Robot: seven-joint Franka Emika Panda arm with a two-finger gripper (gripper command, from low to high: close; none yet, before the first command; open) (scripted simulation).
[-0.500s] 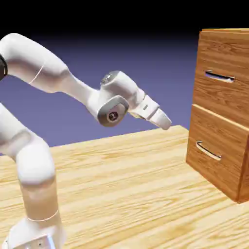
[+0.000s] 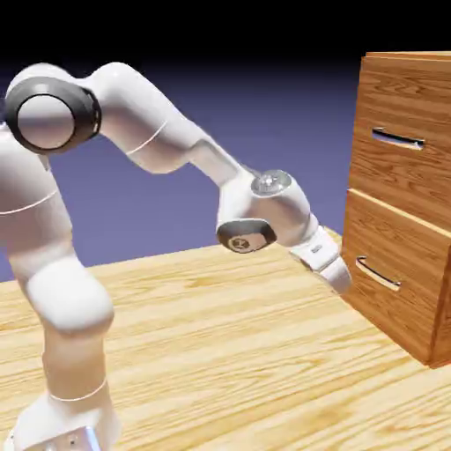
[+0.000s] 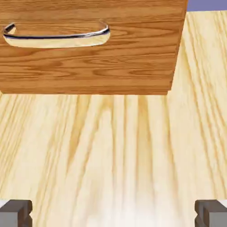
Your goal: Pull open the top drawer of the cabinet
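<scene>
Pale wooden tabletop (image 2: 220, 352) bearing the cabinet (image 2: 401, 189), its top drawer (image 2: 405, 141) shut, high above the empty gripper (image 2: 337, 275) with fingers (image 3: 15, 213) spread, level with the lower drawer (image 2: 388, 273) — risk of grabbing that wrong handle (image 3: 55, 35).

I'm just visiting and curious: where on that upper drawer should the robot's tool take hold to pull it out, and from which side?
Probably the thin silver handle on the top drawer. It is a horizontal bar standing off the wood, so the open tool could come straight at the front, one finger above and one below. The tool now sits low, by the lower drawer.
</scene>
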